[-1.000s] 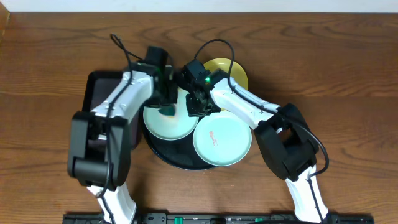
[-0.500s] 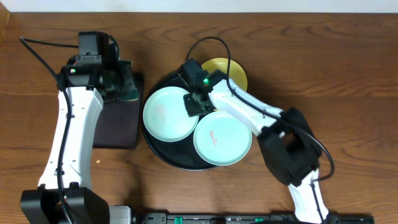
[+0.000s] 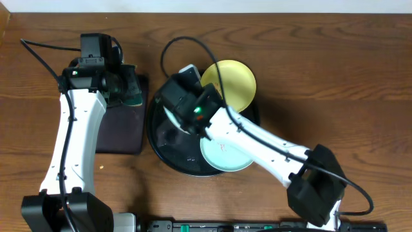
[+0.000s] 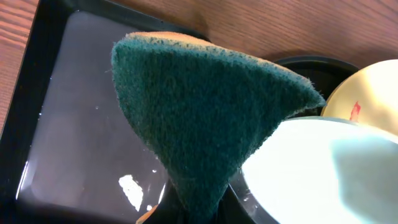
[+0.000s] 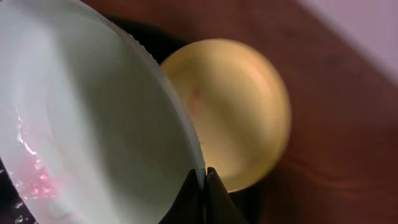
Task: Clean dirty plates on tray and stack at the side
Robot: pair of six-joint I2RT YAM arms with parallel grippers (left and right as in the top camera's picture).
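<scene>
Zero stacked. Right gripper pinches mint plate; left gripper clamps sponge upper left; yellow plate, second mint plate smeared.

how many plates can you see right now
3. A yellow plate at the tray's far edge, a green plate at its near edge, and the other green plate held tilted in the right gripper.

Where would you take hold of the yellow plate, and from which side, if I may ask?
Pinch the yellow plate by its thin rim at the far right edge, coming in from over the table. It is shallow, with no other hold, and that edge seems to overhang the tray.
</scene>
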